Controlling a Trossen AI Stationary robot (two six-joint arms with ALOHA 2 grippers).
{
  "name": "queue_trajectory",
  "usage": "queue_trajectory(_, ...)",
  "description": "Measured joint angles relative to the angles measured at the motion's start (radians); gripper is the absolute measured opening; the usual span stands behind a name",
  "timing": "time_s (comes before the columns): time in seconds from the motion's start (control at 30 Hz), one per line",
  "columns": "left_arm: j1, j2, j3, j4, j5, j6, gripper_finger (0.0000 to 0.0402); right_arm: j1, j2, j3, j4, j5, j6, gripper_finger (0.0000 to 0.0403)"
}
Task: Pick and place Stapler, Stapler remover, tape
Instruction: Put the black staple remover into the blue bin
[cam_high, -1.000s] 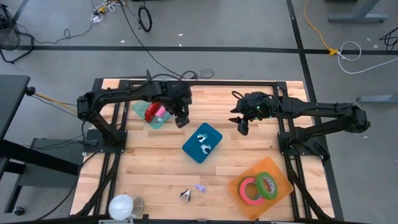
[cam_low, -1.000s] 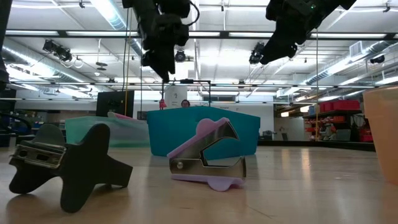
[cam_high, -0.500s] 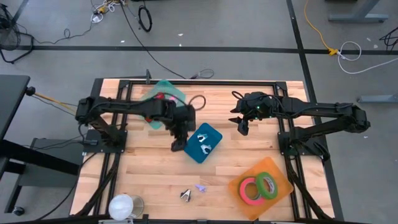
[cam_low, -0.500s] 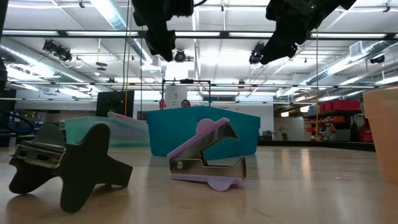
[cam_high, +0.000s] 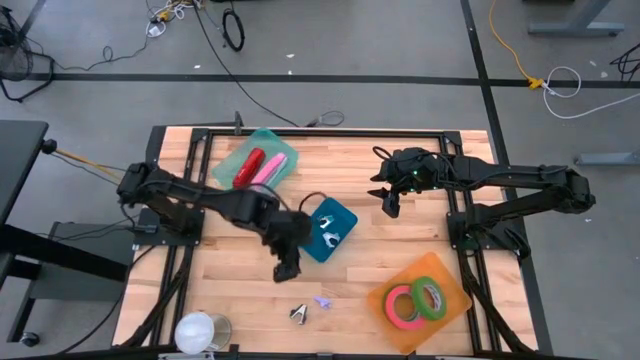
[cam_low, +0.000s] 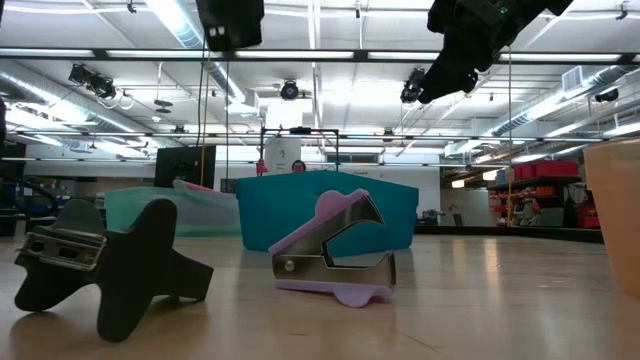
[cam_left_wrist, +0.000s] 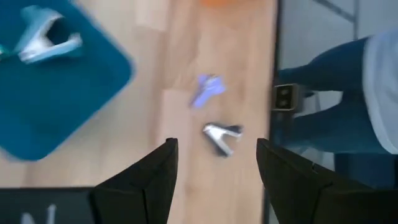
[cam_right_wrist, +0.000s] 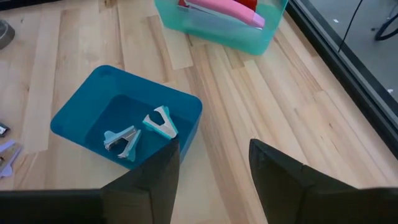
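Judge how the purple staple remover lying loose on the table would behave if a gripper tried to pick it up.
The purple staple remover looks rigid: plastic shell, metal jaws. It probably would not flop. It seems small and light, so a nudge on the smooth wooden table could slide it. Its curved shape rests on a narrow edge, so it may tip or twist when pinched.

no readable text, no labels, no brands, no numbers in any view
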Motion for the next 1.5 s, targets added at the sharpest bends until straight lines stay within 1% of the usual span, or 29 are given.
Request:
queue_trajectory(0.1,-0.055,0.0,0.0,0.062,-0.027,-0.022,0.022,0.0,0.0,0.0,0.0,0.0,0.0,0.0192)
queue_trajectory(0.2,-0.102,0.0,0.0,0.097,-0.087,-0.043,0.022,0.0,0.0,0.0,0.002,0.0,0.0,0.0192)
queue_trajectory(0.33,-0.146,0.001,0.0,0.092,-0.189,-0.181,0.022,0.0,0.0,0.0,0.004,0.0,0.001,0.0192)
queue_trajectory(0.43,-0.162,0.009,0.0,0.089,-0.219,-0.281,0.022,0.0,0.0,0.0,0.004,-0.011,0.019,0.0192)
queue_trajectory(0.6,-0.184,0.029,0.001,0.063,-0.222,-0.325,0.022,0.0,0.0,0.0,0.004,-0.016,0.023,0.0192)
queue_trajectory(0.77,-0.208,0.075,0.001,0.043,-0.225,-0.452,0.022,0.002,-0.001,0.0,0.0,-0.016,0.032,0.0192)
queue_trajectory(0.87,-0.229,0.115,0.001,0.048,-0.228,-0.479,0.022,0.003,-0.001,0.0,-0.003,-0.016,0.031,0.0192)
queue_trajectory(0.97,-0.246,0.162,0.0,0.059,-0.209,-0.514,0.022,0.003,-0.001,0.0,-0.005,-0.017,0.031,0.0192)
queue_trajectory(1.13,-0.256,0.247,0.0,0.073,-0.141,-0.614,0.022,0.003,-0.001,0.0,-0.006,-0.016,0.031,0.0192)
queue_trajectory(1.27,-0.255,0.302,0.0,0.076,-0.114,-0.613,0.022,0.003,-0.001,0.0,-0.006,-0.017,0.054,0.0192)
queue_trajectory(1.5,-0.255,0.336,0.0,0.083,-0.096,-0.612,0.022,0.003,0.0,0.0,-0.006,-0.016,0.053,0.0192)
